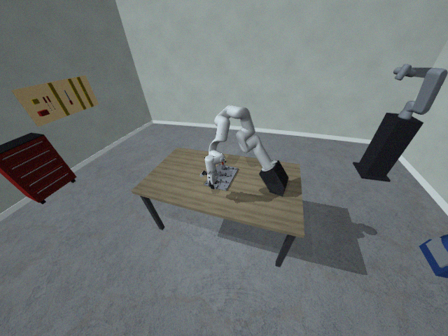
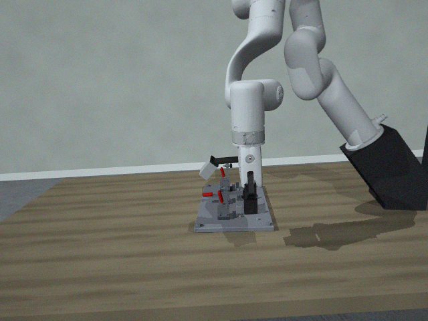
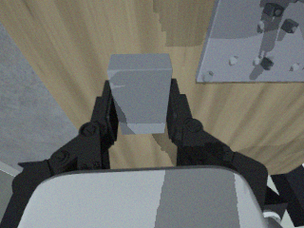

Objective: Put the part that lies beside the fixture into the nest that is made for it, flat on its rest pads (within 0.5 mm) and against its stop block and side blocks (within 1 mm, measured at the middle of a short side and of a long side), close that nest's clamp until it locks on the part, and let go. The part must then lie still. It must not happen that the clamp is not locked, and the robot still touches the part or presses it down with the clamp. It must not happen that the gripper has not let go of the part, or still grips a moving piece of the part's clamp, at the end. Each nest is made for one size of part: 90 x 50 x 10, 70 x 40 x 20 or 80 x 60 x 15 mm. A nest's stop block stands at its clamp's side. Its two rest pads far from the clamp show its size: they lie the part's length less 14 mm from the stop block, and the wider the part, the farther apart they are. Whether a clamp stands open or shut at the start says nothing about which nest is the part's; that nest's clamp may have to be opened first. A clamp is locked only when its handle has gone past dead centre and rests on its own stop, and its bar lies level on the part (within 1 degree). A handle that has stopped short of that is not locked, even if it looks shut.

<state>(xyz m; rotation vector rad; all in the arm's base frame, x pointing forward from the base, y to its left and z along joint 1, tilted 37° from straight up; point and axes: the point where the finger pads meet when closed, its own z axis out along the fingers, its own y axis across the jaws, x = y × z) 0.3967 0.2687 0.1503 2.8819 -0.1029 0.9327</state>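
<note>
The part (image 3: 140, 92), a plain grey block, sits at the centre of the wrist view, clamped between the two black fingers of the gripper (image 3: 141, 110). The fingers press on its two long flanks, and the block sticks out beyond the fingertips toward the top of the frame. Bare wood shows beneath it, so it is held off the table (image 3: 71, 52), not resting on anything.

In the upper right of that view lies a corner of the fixture (image 3: 228, 28), a grey plate with small pads and blocks on it. The part is beside the plate, not over it and not in any nest.

In the exterior view the gripper (image 2: 249, 193) hangs low at the right side of the fixture (image 2: 235, 226), near mid frame. The part itself is hard to make out there behind the dark fingers. Three red handles (image 2: 220, 195) stand at the plate's left side, one lying flat and two tilted up. What the nests hold cannot be told at this size.

The top view shows the arm (image 1: 231, 124) bent over the plate in the middle of the table (image 1: 187, 202), its black base (image 1: 278, 180) to the right.
</note>
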